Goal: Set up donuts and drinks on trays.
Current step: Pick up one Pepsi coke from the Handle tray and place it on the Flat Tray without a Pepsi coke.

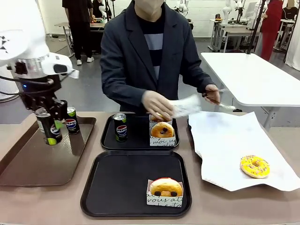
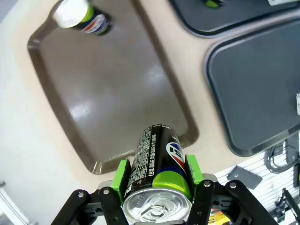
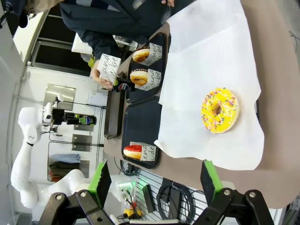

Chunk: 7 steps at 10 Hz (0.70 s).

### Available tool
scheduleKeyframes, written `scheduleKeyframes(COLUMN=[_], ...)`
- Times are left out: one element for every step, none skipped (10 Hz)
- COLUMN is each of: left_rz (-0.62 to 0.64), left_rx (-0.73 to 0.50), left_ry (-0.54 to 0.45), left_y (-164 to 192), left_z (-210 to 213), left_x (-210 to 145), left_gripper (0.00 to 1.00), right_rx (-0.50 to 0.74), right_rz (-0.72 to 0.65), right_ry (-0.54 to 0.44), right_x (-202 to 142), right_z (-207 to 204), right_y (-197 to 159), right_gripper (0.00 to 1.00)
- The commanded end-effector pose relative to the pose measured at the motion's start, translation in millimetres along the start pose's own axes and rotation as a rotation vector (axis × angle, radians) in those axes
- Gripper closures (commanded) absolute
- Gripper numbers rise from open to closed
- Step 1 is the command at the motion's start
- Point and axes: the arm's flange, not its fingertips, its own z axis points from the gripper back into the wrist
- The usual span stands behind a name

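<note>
Trouble could come if our left end effector (image 2: 157,187), closed on a black Pepsi can (image 1: 48,127) above the brown tray (image 1: 28,164) at the left, tips it while carrying it to the near black tray (image 1: 117,187). Our right end effector (image 3: 154,180) is wide open, holding nothing. The can is slim, with a silver top.

On your left lies the long tray (image 1: 28,164); a can (image 1: 71,120) stands at its far end, and another can (image 1: 48,127) hangs above it in the left gripper (image 1: 49,123). In the middle, the near tray (image 1: 117,187) holds a boxed donut (image 1: 165,187); the far tray (image 1: 140,136) behind it holds a third can (image 1: 120,126) left of a boxed donut (image 1: 162,130). On your right, a donut (image 1: 254,166) lies on the paper (image 1: 225,140).
</note>
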Motion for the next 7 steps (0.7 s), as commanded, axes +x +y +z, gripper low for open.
scheduleKeyframes(left_rz=[-0.13, -0.207, -0.28, -0.341, -0.377, -0.412, -0.433], left_rx=[0.011, 0.018, 0.027, 0.025, 0.01, -0.021, -0.048], left_ry=[-0.076, -0.08, -0.068, -0.051, -0.047, -0.05, -0.046], left_y=[-25.4, -53.7, -77.0, -97.7, -114.9, -132.9, -146.6], left_z=[-0.1, 1.9, 1.0, -2.3, -5.7, -6.9, -7.1], left_x=[-13.4, -13.7, -13.4, -14.5, -16.0, -17.1, -15.3], left_gripper=[0.41, 0.41, 0.41, 0.41, 0.41, 0.41, 0.41], right_rx=[0.012, 0.012, 0.012, 0.012, 0.012, 0.012, 0.012], right_rz=[0.01, 0.01, 0.01, 0.01, 0.01, 0.01, 0.01], right_ry=[-0.003, -0.003, -0.003, -0.003, -0.003, -0.003, -0.003], right_x=[-0.1, -0.1, -0.1, -0.1, -0.1, -0.1, -0.1], right_z=[-0.5, -0.5, -0.5, -0.5, -0.5, -0.5, -0.5], right_y=[-0.2, -0.2, -0.2, -0.2, -0.2, -0.2, -0.2], right_gripper=[0.0, 0.0, 0.0, 0.0, 0.0, 0.0, 0.0])
